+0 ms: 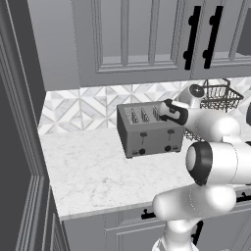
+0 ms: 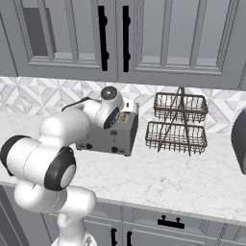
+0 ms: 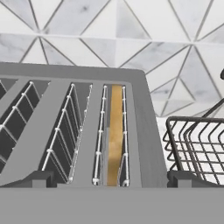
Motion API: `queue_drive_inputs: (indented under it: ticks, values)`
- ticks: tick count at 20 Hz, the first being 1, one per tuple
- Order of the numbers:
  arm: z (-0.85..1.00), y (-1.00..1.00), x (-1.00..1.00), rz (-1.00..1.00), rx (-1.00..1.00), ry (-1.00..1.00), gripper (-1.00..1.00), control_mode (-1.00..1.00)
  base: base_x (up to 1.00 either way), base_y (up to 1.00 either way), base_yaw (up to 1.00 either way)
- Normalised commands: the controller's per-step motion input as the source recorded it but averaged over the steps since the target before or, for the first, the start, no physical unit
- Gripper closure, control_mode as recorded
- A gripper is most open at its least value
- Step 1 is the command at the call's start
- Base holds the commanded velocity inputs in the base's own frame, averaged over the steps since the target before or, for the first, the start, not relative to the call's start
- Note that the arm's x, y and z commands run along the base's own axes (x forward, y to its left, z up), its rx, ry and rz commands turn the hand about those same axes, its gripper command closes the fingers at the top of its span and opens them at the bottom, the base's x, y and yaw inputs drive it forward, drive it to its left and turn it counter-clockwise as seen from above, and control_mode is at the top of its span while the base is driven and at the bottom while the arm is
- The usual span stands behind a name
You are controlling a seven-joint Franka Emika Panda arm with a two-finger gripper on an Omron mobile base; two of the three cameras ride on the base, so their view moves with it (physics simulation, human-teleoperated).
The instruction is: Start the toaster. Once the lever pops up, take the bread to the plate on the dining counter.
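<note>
The gripper (image 3: 112, 177) hangs over the toaster (image 1: 147, 132), jaws spread as wide as they go and holding nothing — one finger tip to either side of the end slot. The bread (image 3: 114, 135) stands upright in that slot, directly between and beyond the tips. A wire basket rack (image 2: 178, 122) sits just beside the toaster, outside one jaw.

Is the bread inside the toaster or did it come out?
Inside. In the hand view the bread stands on edge down in the toaster's rightmost slot, between the wire guides, its top below the rim.
</note>
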Motion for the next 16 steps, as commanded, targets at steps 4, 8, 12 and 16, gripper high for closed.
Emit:
queue_drive_inputs:
  ticks: [4, 8, 12, 16]
  values:
    - [0.0, 0.0, 0.01, 0.0, 0.0, 0.0, -1.0, -1.0, 0.0, 0.0, 0.0]
    - [0.0, 0.0, 0.05, 0.0, 0.0, 0.0, -1.0, -1.0, 0.0, 0.0, 0.0]
    - [-0.01, 0.0, 0.06, 0.0, 0.0, 0.0, -1.0, -1.0, 0.0, 0.0, 0.0]
    - [-0.06, 0.0, 0.1, 0.0, 0.0, 0.0, -1.0, -1.0, 0.0, 0.0, 0.0]
